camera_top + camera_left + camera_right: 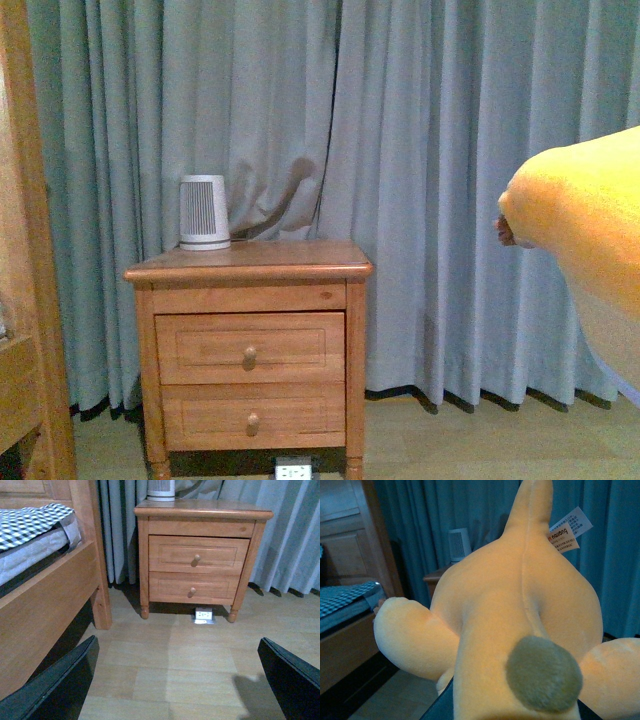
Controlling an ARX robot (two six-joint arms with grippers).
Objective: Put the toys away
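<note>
Task approx. halfway, by our reading. The plush toy [590, 230] is off the floor & aloft at the far right of the front view, well apart from the table [250, 262], w/ nothing under it. The right hand [515, 715] is mostly hidden beneath the toy; only dark slivers show. B/c the toy hangs in mid-air, we judge that hand clenched on it. The left hand [177, 645] is released, fingers wide apart, nothing btw them, low over the floor [200, 665] near the bed [45, 595]. Left to do: carry & set the toy down. No bin, box or shelf for it shows, so we can't say where it goes. Table drawers are closed, and a white device [204, 212] sits on top.
</note>
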